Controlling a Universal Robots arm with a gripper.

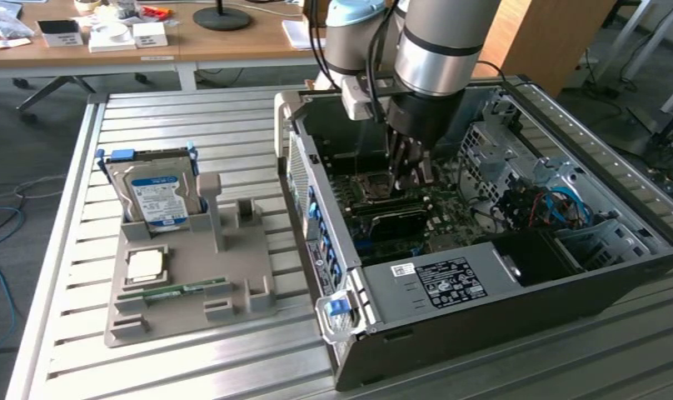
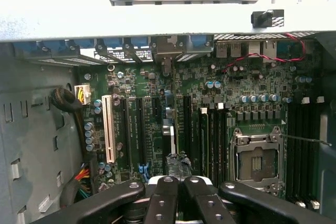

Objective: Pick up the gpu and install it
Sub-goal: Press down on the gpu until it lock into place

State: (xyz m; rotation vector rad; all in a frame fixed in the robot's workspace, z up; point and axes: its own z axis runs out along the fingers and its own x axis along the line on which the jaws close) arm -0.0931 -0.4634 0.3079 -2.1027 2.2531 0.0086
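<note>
Indoors, slatted metal table, open computer case, pincer pressed together over motherboard, desks behind.

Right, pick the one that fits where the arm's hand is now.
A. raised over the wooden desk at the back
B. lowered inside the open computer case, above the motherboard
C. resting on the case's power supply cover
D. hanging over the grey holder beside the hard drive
B: in the exterior view the hand reaches down into the open computer case, and the wrist view looks straight onto the motherboard with its slots.
</note>
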